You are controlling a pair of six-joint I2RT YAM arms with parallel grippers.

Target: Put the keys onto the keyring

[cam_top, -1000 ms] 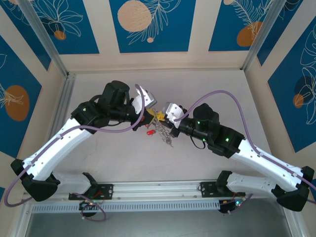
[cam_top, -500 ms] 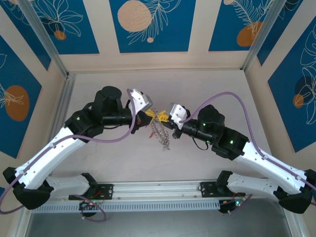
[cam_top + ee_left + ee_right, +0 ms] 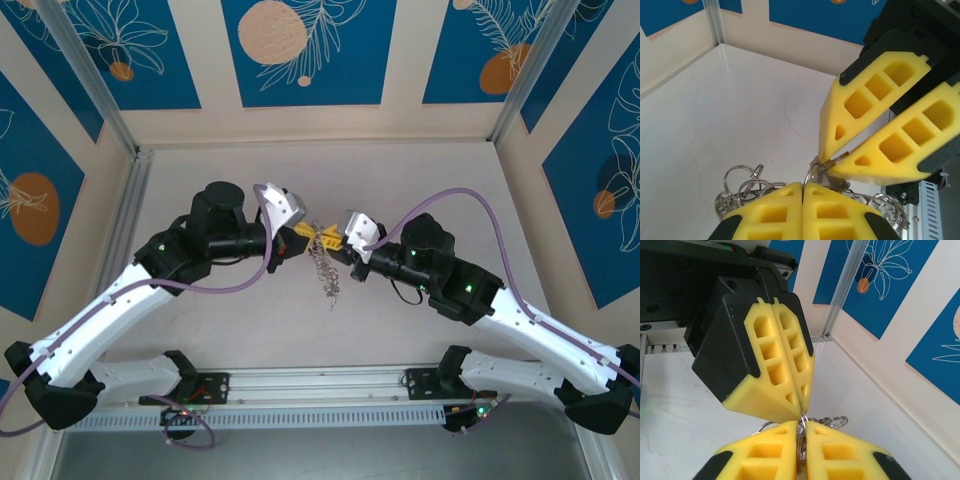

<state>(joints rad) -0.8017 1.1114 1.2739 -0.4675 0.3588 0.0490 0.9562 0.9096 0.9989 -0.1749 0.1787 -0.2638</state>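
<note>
Item 1: my left fingers. They are clenched flat against each other, with their tips nipping the top edge of the keyring. From the top camera they sit at 11 o'clock of the ring.

Item 2: my right fingers. They are at 1 o'clock of the ring, tip to tip with the left pair. They are drawn in to a narrow slit, with one small wire loop of the keyring pinched at their tips.

Item 3: the keyring. It is silver-grey with many small loops round its rim, and it hangs from the two sets of tips over the middle of the white tabletop. I cannot tell whether its lower end touches the tabletop.
</note>
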